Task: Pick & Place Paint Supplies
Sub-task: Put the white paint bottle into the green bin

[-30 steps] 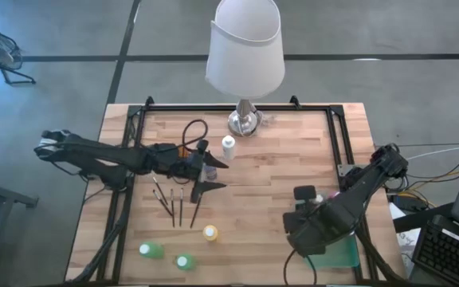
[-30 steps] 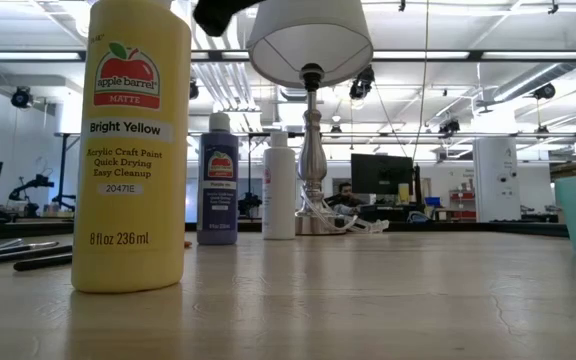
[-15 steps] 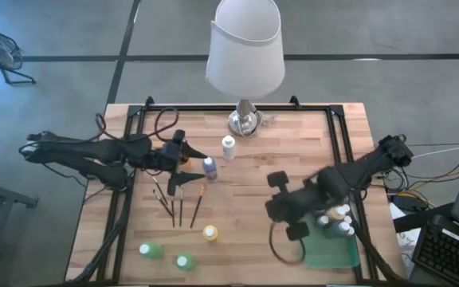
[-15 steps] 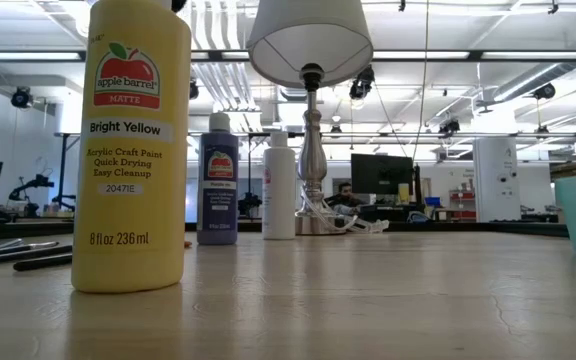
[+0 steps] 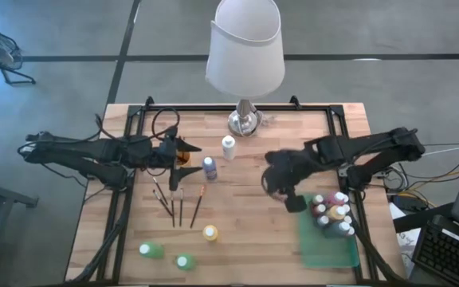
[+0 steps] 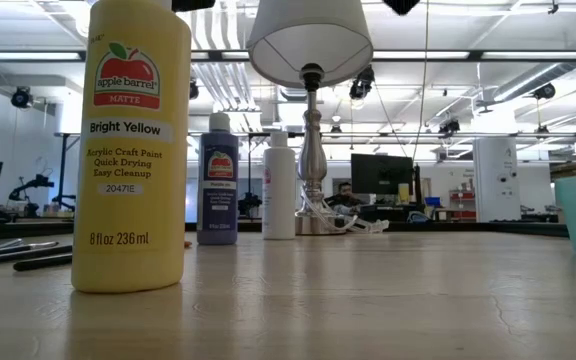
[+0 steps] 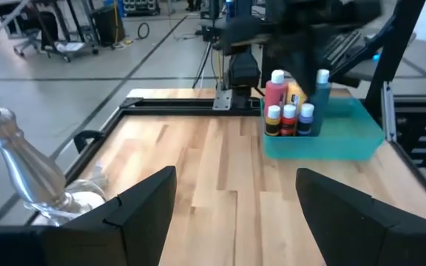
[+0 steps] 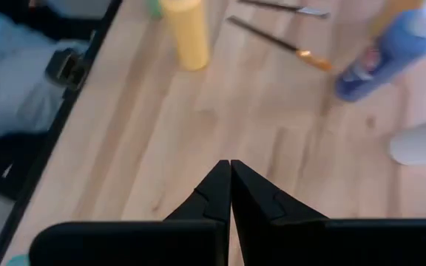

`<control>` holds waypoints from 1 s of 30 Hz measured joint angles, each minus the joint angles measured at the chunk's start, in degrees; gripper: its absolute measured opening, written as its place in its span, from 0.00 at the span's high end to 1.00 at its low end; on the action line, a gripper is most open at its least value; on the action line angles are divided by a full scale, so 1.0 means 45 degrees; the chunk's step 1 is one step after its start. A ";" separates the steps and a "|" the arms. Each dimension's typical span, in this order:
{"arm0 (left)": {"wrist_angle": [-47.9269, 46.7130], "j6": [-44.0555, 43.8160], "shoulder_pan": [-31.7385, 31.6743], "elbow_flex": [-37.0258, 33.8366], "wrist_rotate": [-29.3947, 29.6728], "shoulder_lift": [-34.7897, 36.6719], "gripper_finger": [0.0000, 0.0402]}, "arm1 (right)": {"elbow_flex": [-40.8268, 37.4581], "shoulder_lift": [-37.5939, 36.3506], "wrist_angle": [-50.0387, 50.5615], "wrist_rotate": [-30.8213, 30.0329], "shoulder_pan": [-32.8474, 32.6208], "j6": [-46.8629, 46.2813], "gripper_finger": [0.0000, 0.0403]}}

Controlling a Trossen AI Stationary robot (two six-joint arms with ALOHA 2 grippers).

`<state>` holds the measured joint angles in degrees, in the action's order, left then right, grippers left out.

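**Paint supplies on the bench, both arms empty**

The supplies are small bottles with white caps and thin dark-handled brushes. On the open bench stand 6 bottles: a white bottle (image 5: 228,147) near the lamp (image 5: 245,48) base, a purple bottle (image 5: 209,167) just beside it, an orange bottle by the left gripper's jaws, a yellow bottle (image 5: 209,233) nearer the front edge, and 2 green bottles (image 5: 151,250) at the front left corner. The low view shows the yellow one's label, "Bright Yellow", with the purple and white bottles standing upright behind it. 5 brushes (image 5: 180,203) lie close together between the purple and green bottles. A cluster of bottles (image 5: 331,215), red, yellow and blue among them, stands upright in the far end of the green tray (image 5: 325,251) at the bench's front right; their count cannot be told.

The left gripper (image 5: 183,159) reaches level from the left, just left of the purple bottle, jaws spread wide and holding nothing. The right gripper (image 5: 276,177) stretches in from the right above mid-bench, left of the tray, jaws clenched together on nothing.
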<state>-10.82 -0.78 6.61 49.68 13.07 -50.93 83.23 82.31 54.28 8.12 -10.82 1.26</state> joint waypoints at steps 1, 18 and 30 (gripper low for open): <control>-0.0009 0.0192 0.0000 0.0010 0.0006 0.0014 0.29 | -0.0247 -0.0225 -0.0071 -0.0017 0.0221 0.0018 0.98; -0.0186 0.0420 -0.0015 -0.0050 0.0135 -0.0201 0.29 | -0.2509 -0.1195 -0.4133 -0.4966 0.1558 0.0680 0.98; 0.0183 0.0868 -0.0033 -0.0055 0.1195 -0.0347 0.29 | -0.2762 0.1393 -0.6624 -0.3060 0.3555 0.1488 0.98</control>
<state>-10.00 3.13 6.46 49.43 18.44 -52.49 70.80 88.57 24.47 -5.65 5.18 7.96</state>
